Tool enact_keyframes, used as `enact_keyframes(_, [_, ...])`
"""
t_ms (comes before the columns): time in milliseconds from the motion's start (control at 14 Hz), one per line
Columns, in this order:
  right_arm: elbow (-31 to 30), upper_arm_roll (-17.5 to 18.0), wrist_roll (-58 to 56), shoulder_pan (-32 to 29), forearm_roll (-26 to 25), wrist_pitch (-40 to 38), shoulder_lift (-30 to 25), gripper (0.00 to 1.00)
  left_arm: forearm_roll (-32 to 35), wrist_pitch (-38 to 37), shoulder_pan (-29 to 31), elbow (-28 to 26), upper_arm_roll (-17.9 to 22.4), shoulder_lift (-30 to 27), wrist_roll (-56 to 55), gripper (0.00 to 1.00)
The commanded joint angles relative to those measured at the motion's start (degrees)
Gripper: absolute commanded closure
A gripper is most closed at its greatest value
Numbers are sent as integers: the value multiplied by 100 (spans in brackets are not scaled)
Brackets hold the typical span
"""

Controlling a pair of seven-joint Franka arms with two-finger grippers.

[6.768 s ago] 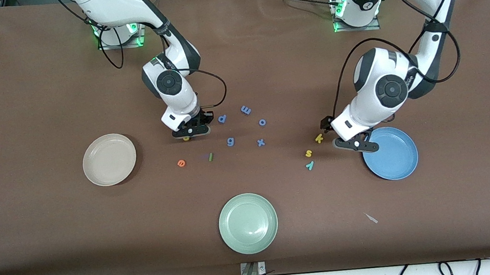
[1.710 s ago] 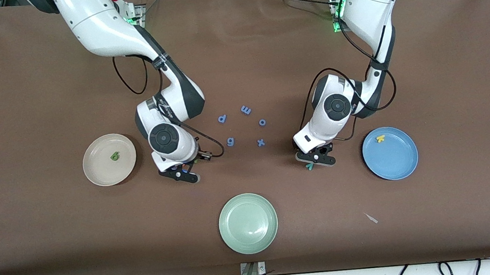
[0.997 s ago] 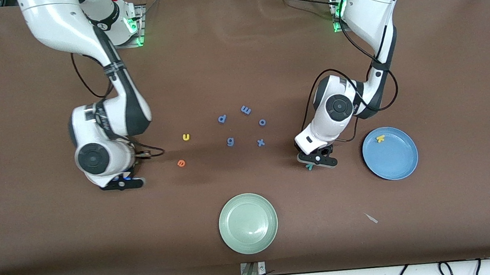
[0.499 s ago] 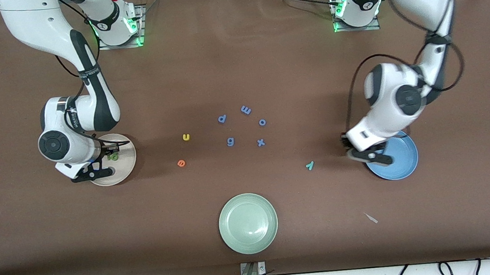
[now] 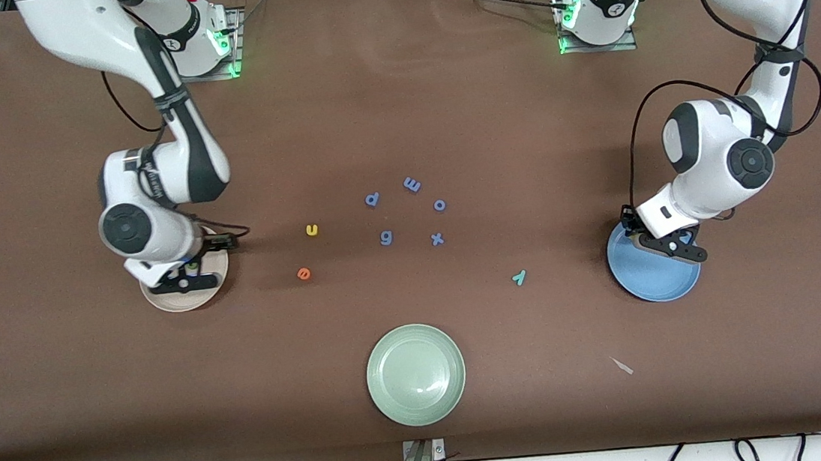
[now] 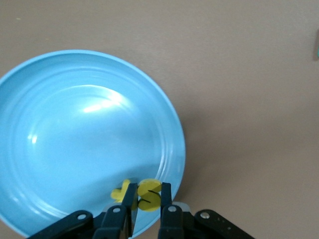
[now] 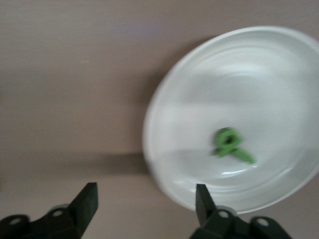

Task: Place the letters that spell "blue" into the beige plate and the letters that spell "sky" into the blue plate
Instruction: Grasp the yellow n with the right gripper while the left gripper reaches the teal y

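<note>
My left gripper (image 6: pixel 148 191) is shut on the yellow s (image 6: pixel 150 195), low over the rim of the blue plate (image 6: pixel 89 139). The yellow k (image 6: pixel 119 192) lies in that plate beside it. In the front view this gripper (image 5: pixel 672 247) hangs over the blue plate (image 5: pixel 648 277). My right gripper (image 7: pixel 145 194) is open and holds nothing, over the edge of the beige plate (image 7: pixel 239 89). A green b (image 7: pixel 228 142) lies in that plate; the l is not distinguishable. Yellow u (image 5: pixel 312 229), orange e (image 5: pixel 303 273) and teal y (image 5: pixel 520 277) lie on the table.
Several blue letters sit mid-table: p (image 5: pixel 372 199), m (image 5: pixel 412 184), o (image 5: pixel 440 205), g (image 5: pixel 386 238), x (image 5: pixel 438 239). A pale green plate (image 5: pixel 415 374) stands nearest the front camera. A small scrap (image 5: pixel 621 365) lies near it, toward the left arm's end.
The left gripper has carried the yellow s from beside the teal y to over the blue plate. The right gripper has opened over the beige plate.
</note>
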Motion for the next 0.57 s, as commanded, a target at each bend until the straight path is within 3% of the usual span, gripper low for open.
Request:
enact_keyframes(0, [-17,547,917,14,66,19,-58,0,-78,65,-37,24,15,14,98,30])
enact_keyframes(71, [-17,740,1259,6,66,124,-58,0,-78,83,-37,33,15,14,98,22])
enact_keyframes(285, [-70,1207,2078,14,66,344,-14,0,-87,118,-46,51,15,-4,80,22])
enact_keyframes(499, [-219,1305,2150,32,66,642,56,0,-218,153,-492,112,-20,31,-95,24])
